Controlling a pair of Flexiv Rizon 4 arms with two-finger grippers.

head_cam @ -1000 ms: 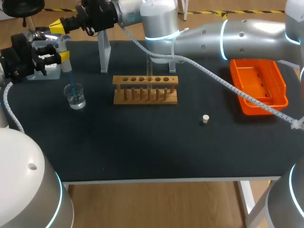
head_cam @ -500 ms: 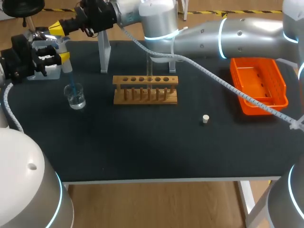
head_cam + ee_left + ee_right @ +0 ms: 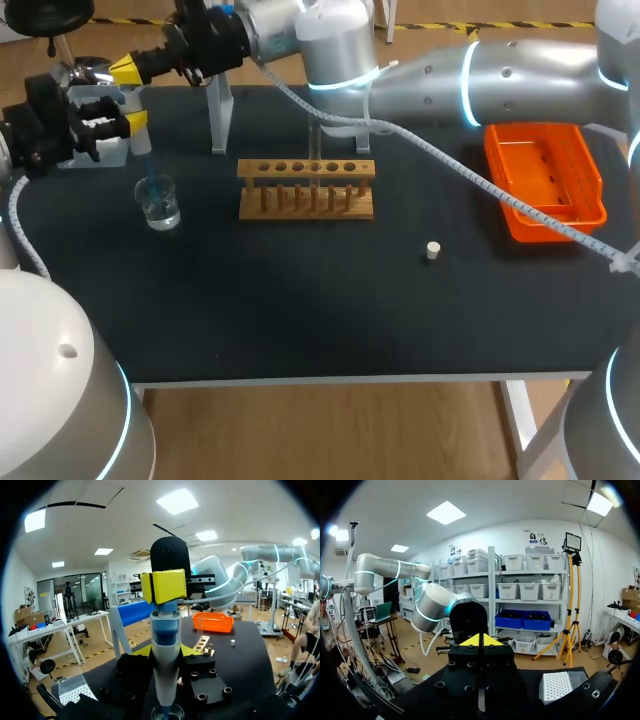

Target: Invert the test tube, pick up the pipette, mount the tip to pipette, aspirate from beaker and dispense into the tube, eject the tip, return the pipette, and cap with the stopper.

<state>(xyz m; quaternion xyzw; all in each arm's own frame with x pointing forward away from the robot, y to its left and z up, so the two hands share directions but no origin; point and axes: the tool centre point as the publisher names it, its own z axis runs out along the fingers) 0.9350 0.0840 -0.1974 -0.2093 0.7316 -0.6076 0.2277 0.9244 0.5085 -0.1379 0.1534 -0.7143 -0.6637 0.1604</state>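
Note:
My left gripper (image 3: 128, 121) is shut on the white pipette (image 3: 137, 135), holding it upright at the table's far left. The pipette's blue tip (image 3: 151, 182) dips into the glass beaker (image 3: 160, 204). In the left wrist view the pipette (image 3: 165, 650) stands between my fingers over the beaker (image 3: 167, 713). My right arm reaches across the table, and its right gripper (image 3: 128, 69) is shut, yellow tips together, at the pipette's top (image 3: 169, 586). A clear test tube (image 3: 314, 158) stands in the wooden rack (image 3: 306, 190). The white stopper (image 3: 432, 250) lies on the mat.
A tip box (image 3: 98, 108) sits behind my left gripper, and shows in the right wrist view as the tip box (image 3: 560, 685). A pipette stand (image 3: 218, 115) rises at the back. An orange tray (image 3: 545, 180) lies at the right edge, under my right arm.
My right gripper has shifted slightly down, closer onto the pipette's top. The left gripper, pipette and beaker have stayed put.

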